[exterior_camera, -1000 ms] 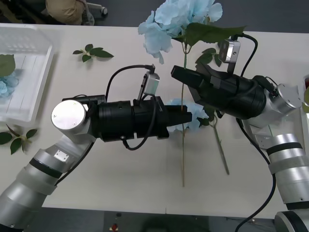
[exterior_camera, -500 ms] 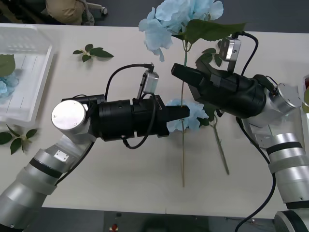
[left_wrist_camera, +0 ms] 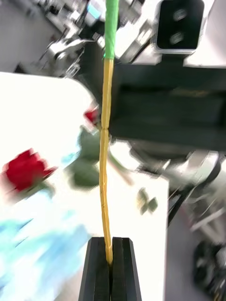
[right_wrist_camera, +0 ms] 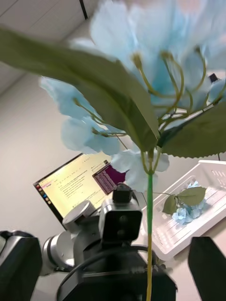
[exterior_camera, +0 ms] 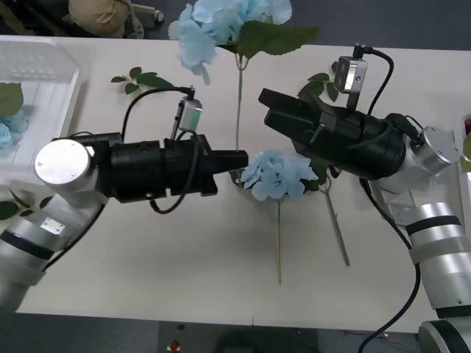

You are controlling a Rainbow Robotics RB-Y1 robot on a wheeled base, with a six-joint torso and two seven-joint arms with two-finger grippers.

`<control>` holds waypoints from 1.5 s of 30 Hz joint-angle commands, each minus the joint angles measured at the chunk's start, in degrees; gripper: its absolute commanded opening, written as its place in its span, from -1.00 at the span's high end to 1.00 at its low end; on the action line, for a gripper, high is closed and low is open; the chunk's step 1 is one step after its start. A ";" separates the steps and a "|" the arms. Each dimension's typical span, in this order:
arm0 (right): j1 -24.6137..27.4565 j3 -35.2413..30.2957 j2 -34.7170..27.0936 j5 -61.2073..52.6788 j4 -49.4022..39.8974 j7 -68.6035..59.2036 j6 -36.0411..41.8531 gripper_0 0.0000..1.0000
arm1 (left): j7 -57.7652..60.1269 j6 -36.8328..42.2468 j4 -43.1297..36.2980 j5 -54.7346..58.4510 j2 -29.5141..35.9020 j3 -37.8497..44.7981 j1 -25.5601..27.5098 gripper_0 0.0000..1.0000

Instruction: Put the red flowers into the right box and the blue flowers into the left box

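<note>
Here my left gripper [exterior_camera: 239, 157] pinches a blue flower's stem [left_wrist_camera: 105, 155], the right gripper [exterior_camera: 271, 107] apparently spread above the table [exterior_camera: 147, 279].

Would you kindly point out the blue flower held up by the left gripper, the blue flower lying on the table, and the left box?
held blue flower [exterior_camera: 221, 18], front view, on its petal head
lying blue flower [exterior_camera: 276, 175], front view, on its head
left box [exterior_camera: 44, 121], front view, on its ribbed bottom
</note>
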 commanded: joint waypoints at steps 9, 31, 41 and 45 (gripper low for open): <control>-4.17 0.53 -9.19 6.12 -1.92 0.41 0.01 -0.93 | 1.74 0.28 -0.13 15.00 35.49 2.98 -1.92 1.00; -1.53 14.50 -43.37 13.23 -7.72 -53.95 -2.28 -0.93 | 0.25 0.20 29.66 -2.05 45.86 10.19 -2.10 1.00; -2.32 14.06 -42.58 32.13 -9.48 -84.71 -2.80 -0.93 | 0.69 -4.99 39.42 -11.90 45.60 10.19 -2.10 1.00; -2.85 14.15 -42.32 39.78 -10.53 -93.77 -2.45 -0.93 | 1.13 -7.01 41.00 -14.88 45.42 10.19 -2.10 1.00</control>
